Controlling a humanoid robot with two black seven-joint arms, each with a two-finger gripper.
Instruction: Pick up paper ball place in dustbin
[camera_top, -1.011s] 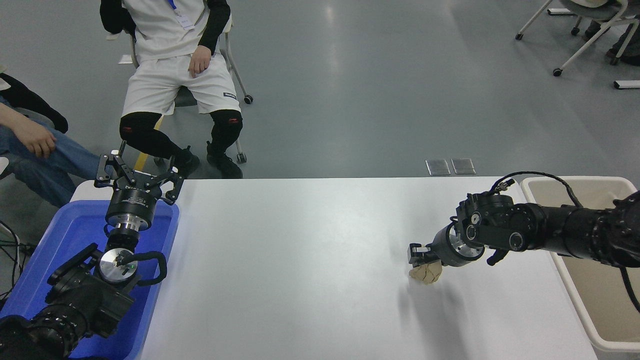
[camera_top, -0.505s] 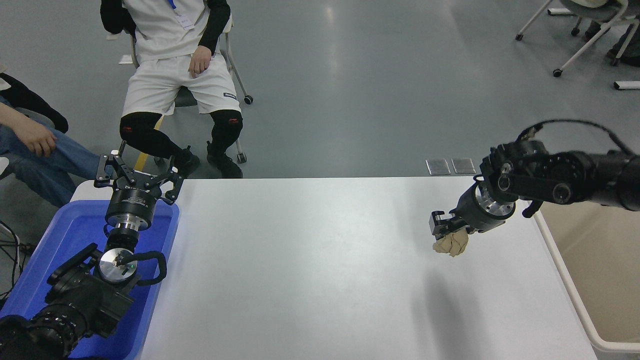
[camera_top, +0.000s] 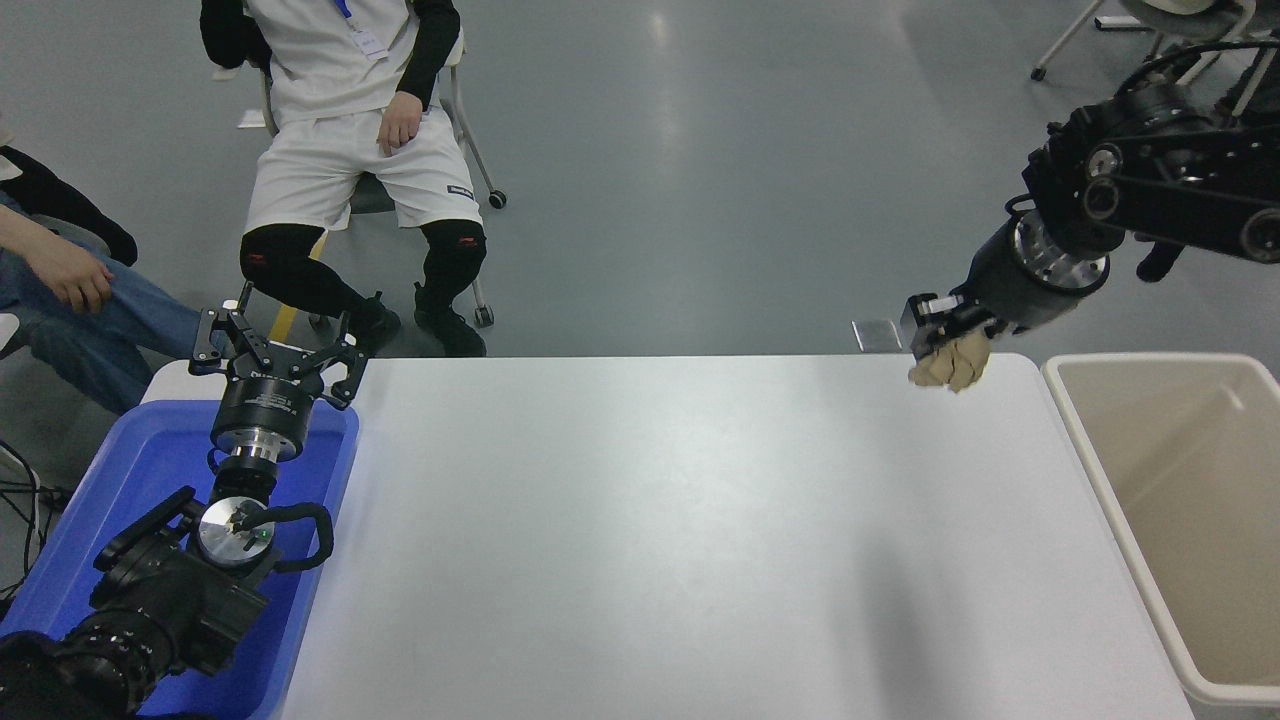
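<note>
1. The right gripper (camera_top: 945, 335) clamps a crumpled tan paper ball (camera_top: 949, 362) in the air above the white table (camera_top: 640, 530), at two o'clock.
2. The cream dustbin (camera_top: 1090, 440) stands at four o'clock, just beside the table.
3. The left gripper (camera_top: 275, 352), fingers spread, is parked over the blue tray (camera_top: 150, 450) at nine o'clock.
4. A seated person (camera_top: 350, 130) at eleven o'clock.
</note>
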